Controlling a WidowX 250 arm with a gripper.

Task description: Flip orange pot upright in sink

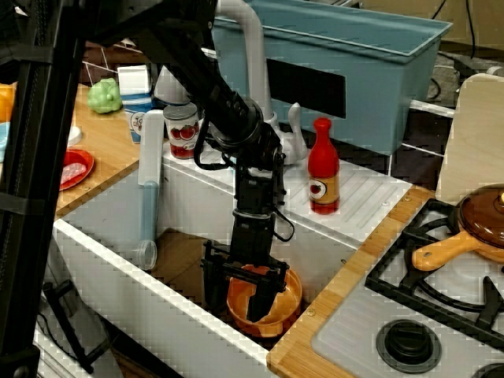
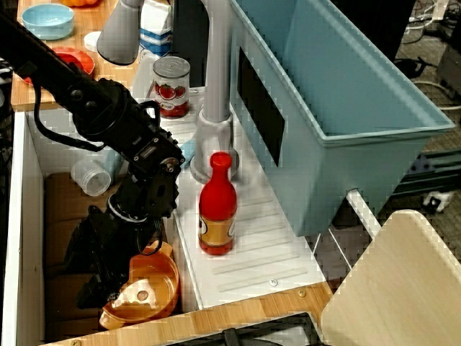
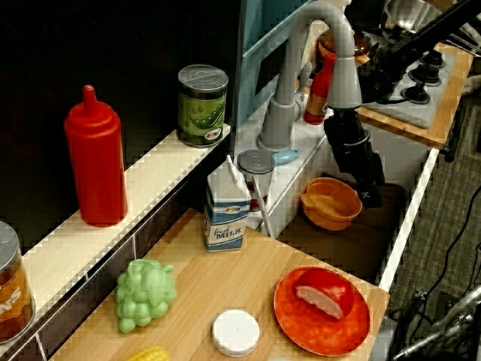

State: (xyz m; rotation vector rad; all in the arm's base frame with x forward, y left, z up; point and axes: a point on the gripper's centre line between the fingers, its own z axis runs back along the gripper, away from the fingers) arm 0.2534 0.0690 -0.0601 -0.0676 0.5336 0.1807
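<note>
Claw (image 1: 253, 293) spread, straddling rim of pot (image 2: 148, 292); pot mouth-up, slightly tilted, in sink (image 1: 118, 228) corner near bench (image 1: 315, 346).

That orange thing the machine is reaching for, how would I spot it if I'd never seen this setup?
Find the deep white sink under the tall grey faucet. In its corner nearest the stove lies a small round orange plastic pot, tilted, with the black fingers around its rim. Unlike the clear cup nearby, it is bright orange and bowl-shaped.
</note>
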